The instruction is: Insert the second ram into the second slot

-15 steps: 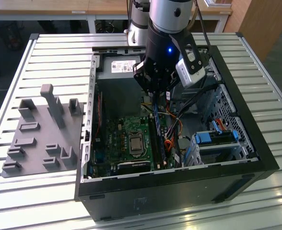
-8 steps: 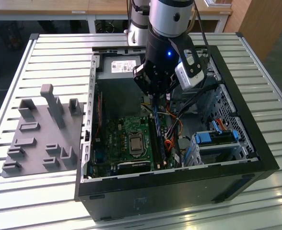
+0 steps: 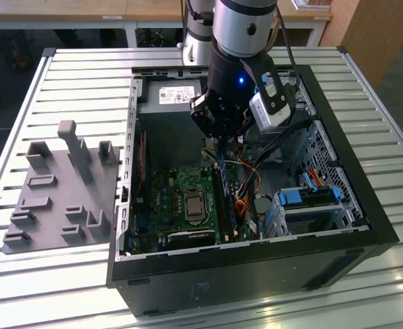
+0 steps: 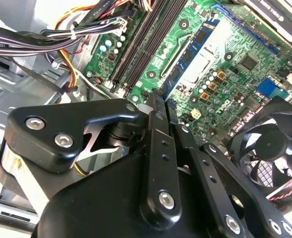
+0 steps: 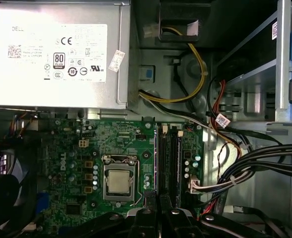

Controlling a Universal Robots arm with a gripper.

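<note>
One tool (image 3: 222,145) holding unslotted second ram (image 3: 224,199).

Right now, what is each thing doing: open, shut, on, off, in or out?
computer case, lying flat on its side, cover off, open.
processor, bare, with nothing on top of it.
arm light, glowing blue.
gripper, down inside the case, just above the memory slots.
second ram, not yet in a slot.
</note>
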